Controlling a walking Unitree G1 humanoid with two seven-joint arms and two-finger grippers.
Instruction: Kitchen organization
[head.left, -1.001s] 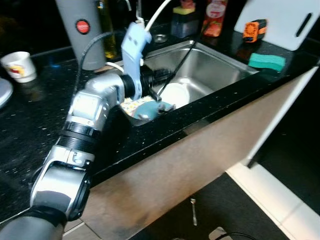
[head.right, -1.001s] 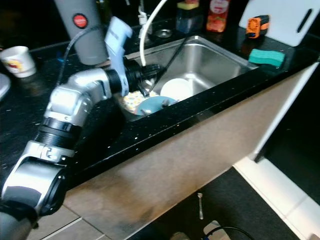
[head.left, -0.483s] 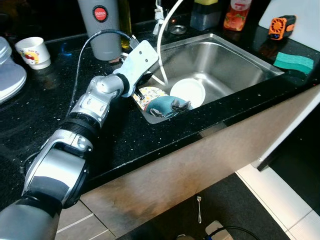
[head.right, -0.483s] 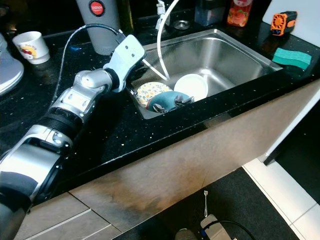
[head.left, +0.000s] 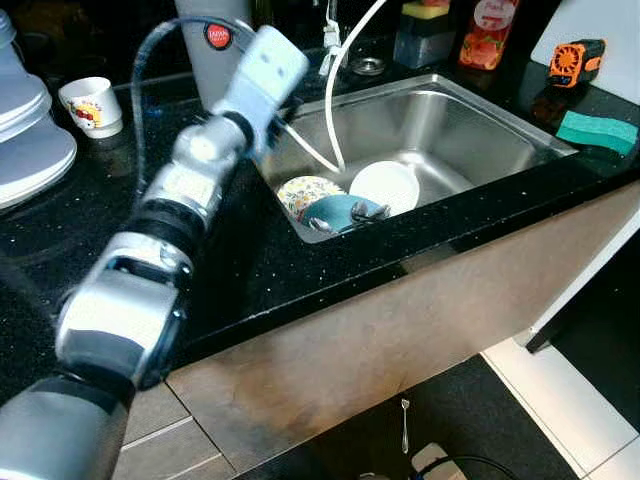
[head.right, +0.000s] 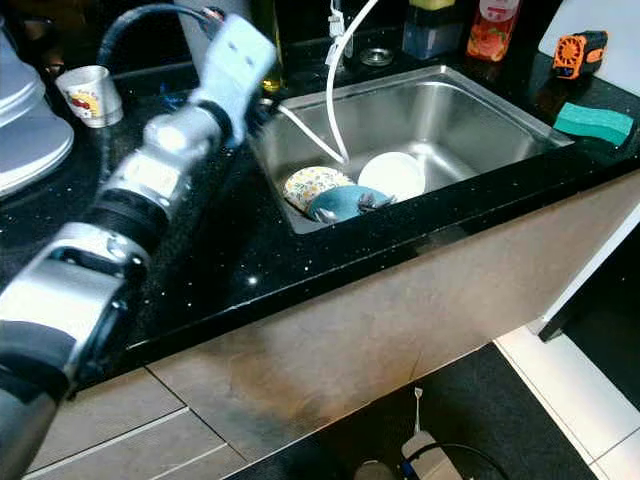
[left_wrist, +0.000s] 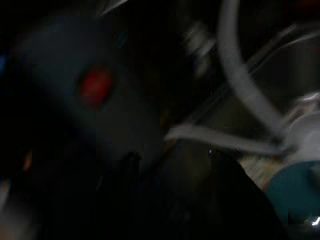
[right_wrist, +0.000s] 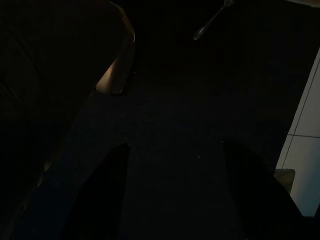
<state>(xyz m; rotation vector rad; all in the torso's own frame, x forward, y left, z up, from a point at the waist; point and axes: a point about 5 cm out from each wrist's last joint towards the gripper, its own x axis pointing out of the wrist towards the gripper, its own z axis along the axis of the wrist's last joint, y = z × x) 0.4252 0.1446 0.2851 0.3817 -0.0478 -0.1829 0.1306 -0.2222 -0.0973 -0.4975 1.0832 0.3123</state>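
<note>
The steel sink (head.left: 470, 150) holds a patterned bowl (head.left: 304, 190), a teal bowl (head.left: 332, 211) with cutlery (head.left: 367, 211) lying in it, and a white bowl (head.left: 386, 185). My left arm is raised over the sink's back left corner, its pale wrist housing (head.left: 265, 62) close to the grey canister (head.left: 212, 45). In the blurred left wrist view, my left gripper (left_wrist: 175, 162) is open with nothing between its fingers, facing the canister (left_wrist: 95, 85) and the white hose (left_wrist: 240, 80). My right gripper (right_wrist: 175, 165) hangs open above the dark floor.
A white hose (head.left: 338, 90) curves down into the sink. A cup (head.left: 90, 103) and stacked plates (head.left: 30, 135) stand at the left. A green sponge (head.left: 597, 131), an orange tool (head.left: 578, 60), a red bottle (head.left: 487, 30) and a soap holder (head.left: 425, 32) sit around the sink. A fork (head.left: 403, 425) lies on the floor.
My left arm has swung level from above the sink, away from the teal bowl, back toward the grey canister. The camera has shifted as well.
</note>
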